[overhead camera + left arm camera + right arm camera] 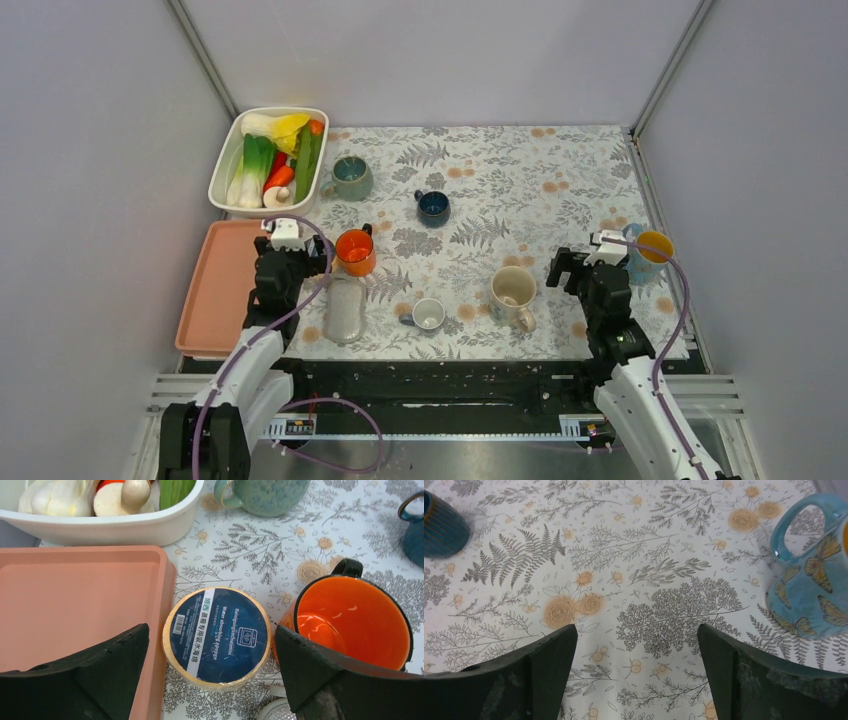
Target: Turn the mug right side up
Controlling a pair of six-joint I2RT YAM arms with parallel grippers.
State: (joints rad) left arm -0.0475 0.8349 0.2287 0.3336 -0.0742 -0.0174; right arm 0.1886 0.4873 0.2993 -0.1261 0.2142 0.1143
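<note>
Top view: the green mug [350, 178], upright, stands just beyond the orange mug [355, 250]. The left arm [262, 330] reaches forward, bent low, immediately left of the orange mug.

Left wrist view: the left gripper [210, 632] is spread wide and holds nothing. One jaw sits close against the orange mug, so advancing could knock it.

Right wrist view: the right gripper [636, 635] is likewise parted and idle, well right of the orange mug.

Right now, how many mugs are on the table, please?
6: green mug by the white tub, dark blue mug mid-table, orange mug at left, small white mug and cream mug near the front, butterfly mug at the right edge. None seems hidden.
</note>
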